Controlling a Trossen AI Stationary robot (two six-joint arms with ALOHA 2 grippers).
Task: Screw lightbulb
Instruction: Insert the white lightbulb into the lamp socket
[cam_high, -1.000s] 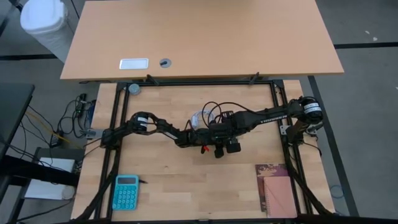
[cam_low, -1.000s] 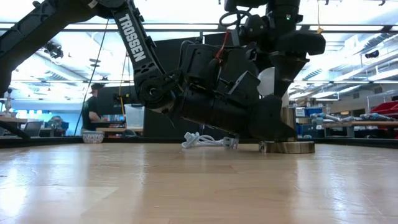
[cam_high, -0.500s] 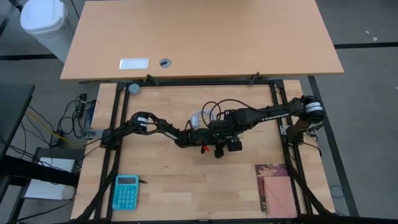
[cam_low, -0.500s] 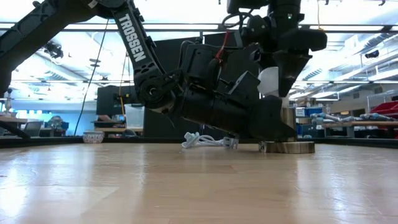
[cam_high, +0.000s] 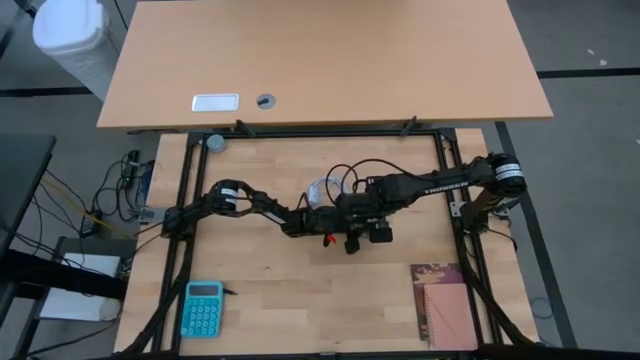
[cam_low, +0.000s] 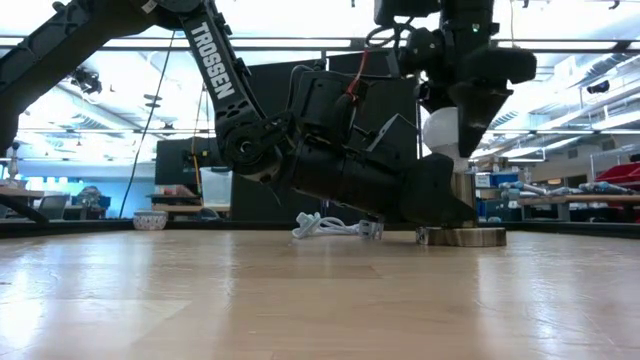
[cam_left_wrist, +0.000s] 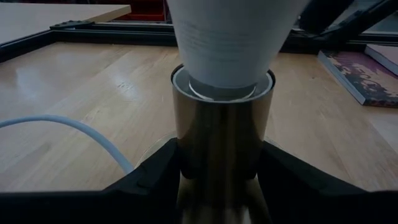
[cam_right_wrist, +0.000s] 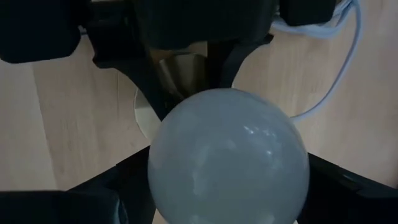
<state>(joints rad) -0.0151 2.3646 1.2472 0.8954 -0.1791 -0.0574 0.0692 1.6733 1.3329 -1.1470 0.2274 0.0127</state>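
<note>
White and thin-skinned, the lightbulb (cam_right_wrist: 229, 155) sits base-down in the brass socket (cam_left_wrist: 222, 130) at mid-surface, the right claw (cam_low: 462, 105) clamped round its slick, light, fragile globe, best held gently at its widest girth, while the left claw (cam_left_wrist: 221, 180) clamps the socket.

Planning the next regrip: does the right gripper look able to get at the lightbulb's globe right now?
Probably yes: the right gripper already flanks the lightbulb from above, while the left gripper only holds the socket lower down.
</note>
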